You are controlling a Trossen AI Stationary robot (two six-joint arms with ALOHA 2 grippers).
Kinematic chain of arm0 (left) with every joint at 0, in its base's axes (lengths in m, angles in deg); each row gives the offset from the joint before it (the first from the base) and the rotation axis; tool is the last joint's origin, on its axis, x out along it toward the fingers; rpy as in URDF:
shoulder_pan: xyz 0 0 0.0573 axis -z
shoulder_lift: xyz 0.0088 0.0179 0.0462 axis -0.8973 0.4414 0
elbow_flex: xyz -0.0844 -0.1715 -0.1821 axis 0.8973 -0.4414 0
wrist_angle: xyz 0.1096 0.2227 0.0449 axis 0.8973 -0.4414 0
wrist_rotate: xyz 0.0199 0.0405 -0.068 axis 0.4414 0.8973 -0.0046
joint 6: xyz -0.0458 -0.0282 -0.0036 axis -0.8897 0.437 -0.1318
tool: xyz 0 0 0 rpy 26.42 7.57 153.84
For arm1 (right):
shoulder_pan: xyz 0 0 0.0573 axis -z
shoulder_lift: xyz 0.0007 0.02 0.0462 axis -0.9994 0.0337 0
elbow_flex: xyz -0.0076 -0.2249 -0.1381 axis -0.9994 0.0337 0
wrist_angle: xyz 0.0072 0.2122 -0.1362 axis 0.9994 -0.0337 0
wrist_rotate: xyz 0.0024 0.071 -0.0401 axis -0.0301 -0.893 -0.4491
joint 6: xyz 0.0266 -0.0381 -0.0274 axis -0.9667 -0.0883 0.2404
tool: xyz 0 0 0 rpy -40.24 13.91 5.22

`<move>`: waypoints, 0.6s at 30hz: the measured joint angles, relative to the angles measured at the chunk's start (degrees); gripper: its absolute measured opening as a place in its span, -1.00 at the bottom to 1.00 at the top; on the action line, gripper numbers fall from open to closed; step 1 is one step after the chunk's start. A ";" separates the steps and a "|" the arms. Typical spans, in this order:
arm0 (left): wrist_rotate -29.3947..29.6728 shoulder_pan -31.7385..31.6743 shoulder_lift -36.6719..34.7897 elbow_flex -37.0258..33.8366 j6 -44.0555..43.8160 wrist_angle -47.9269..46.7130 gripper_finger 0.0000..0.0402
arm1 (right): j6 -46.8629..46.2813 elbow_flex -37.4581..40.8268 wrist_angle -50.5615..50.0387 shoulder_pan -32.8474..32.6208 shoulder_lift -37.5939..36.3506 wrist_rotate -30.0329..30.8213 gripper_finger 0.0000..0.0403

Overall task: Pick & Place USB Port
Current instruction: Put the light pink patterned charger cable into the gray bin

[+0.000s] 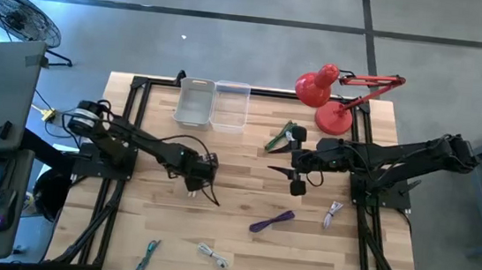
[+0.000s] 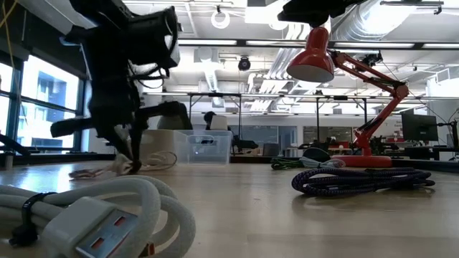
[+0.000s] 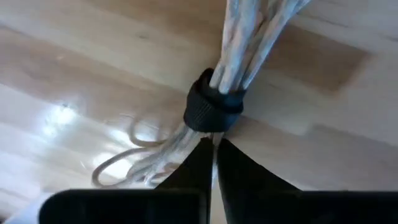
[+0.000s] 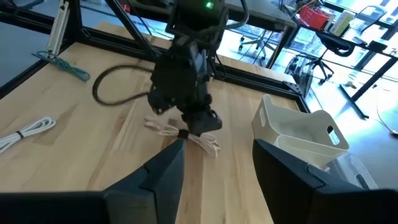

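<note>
at centre-left of the overhead frame, the left gripper (image 1: 198,185) presses down on a beige usb cable bundle (image 3: 217,74) on the wooden table (image 1: 239,250), its dark fingers (image 3: 193,171) nearly together around the cable just below its black tie band (image 3: 208,107). right of centre, the right gripper (image 1: 294,177) hovers with jaws spread wide and empty, facing the left arm. an off-white bin and a clear bin (image 1: 213,104) sit at the table's upper edge, a red desk lamp (image 1: 333,95) at upper right. a purple cable (image 1: 271,220), a white cable (image 1: 332,215) and a green cable (image 1: 278,137) lie scattered nearby; another white cable (image 1: 212,255) and a teal cable (image 1: 149,256) rest along the bottom edge.
</note>
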 joint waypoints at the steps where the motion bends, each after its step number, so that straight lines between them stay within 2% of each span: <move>1: 0.43 -0.09 0.20 0.03 -0.68 0.23 -0.95 | 0.15 0.02 -0.06 0.00 0.00 0.00 -0.10; 12: 6.03 0.18 -0.17 1.71 -6.01 -1.42 -0.99 | 0.47 0.22 0.18 0.01 0.00 0.09 -0.10; 18: 11.96 1.31 -0.17 6.20 -11.81 -9.06 -0.99 | 0.49 0.22 -0.18 0.00 0.00 0.00 -0.10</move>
